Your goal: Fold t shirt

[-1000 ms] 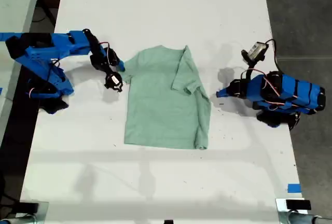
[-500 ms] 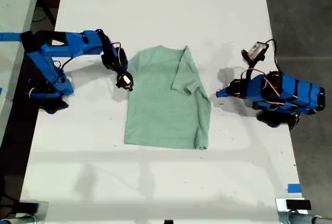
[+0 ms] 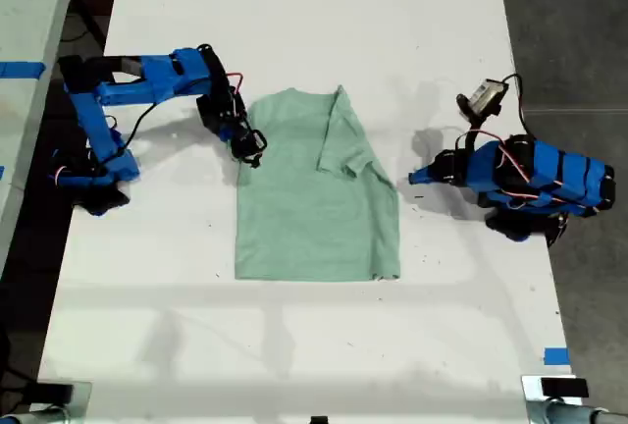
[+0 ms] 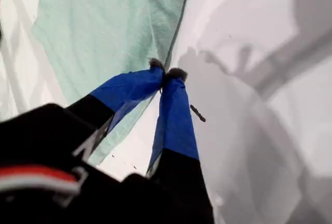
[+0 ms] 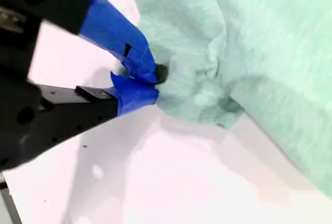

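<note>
Exterior view overhead, looking straight down; both wrist views close along jaws; all share t shirt (image 3: 314,193)

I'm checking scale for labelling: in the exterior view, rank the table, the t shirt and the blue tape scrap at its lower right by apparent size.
Largest to smallest:
1. table
2. t shirt
3. tape scrap, by far the smallest

You see a plain pale mint-green t shirt (image 3: 316,193), unpatterned, on a white table (image 3: 294,31). Both arms are bright blue with black joints. My first gripper (image 4: 166,73) has blue-taped jaws with dark grey tips; my second gripper (image 5: 148,81) shows the same blue tape on black. A small blue tape strip (image 3: 555,356) marks the table.
</note>
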You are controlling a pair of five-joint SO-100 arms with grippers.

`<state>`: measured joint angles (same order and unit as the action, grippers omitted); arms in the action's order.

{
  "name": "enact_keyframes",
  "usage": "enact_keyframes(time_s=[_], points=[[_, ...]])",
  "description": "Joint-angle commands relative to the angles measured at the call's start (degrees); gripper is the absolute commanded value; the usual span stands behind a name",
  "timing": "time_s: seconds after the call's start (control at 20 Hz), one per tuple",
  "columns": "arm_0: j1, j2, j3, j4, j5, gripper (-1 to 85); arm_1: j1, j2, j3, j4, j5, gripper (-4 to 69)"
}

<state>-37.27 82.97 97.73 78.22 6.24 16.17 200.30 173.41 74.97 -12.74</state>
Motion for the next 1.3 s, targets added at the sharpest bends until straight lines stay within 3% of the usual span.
enact_keyframes(time_s=[0.0, 0.35, 0.65, 1.0, 1.05, 1.1, 1.15, 1.25], points=[[3.43, -1.93, -11.25, 1.41, 2.37, -0.1, -0.35, 0.26, 5.01, -0.26, -0.88, 3.2], [8.88, 8.53, -15.64, 5.45, 2.99, -0.1, -0.35, 0.26, 5.01, -0.26, -1.05, 3.2], [14.85, 2.37, -31.99, 2.55, 19.16, -0.1, -0.35, 0.26, 4.92, -0.26, -1.05, 3.3], [16.88, -9.23, -36.91, -0.88, 21.71, -0.1, -0.35, 0.26, 4.92, -0.26, -1.14, 3.3], [17.23, -10.02, -37.71, -1.05, 21.97, 2.9, -0.35, 0.26, 4.92, -0.26, -1.14, 3.3], [17.67, -10.20, -37.97, -1.58, 22.68, 13.0, -0.35, 0.26, 4.92, -0.35, -1.14, 3.3], [17.84, -10.11, -38.14, -1.76, 22.59, 17.4, -0.35, 0.26, 4.92, -0.35, -1.23, 3.3], [17.49, -9.58, -38.14, -1.85, 22.59, 19.5, -0.35, 0.26, 4.92, -0.35, -1.23, 3.3]])
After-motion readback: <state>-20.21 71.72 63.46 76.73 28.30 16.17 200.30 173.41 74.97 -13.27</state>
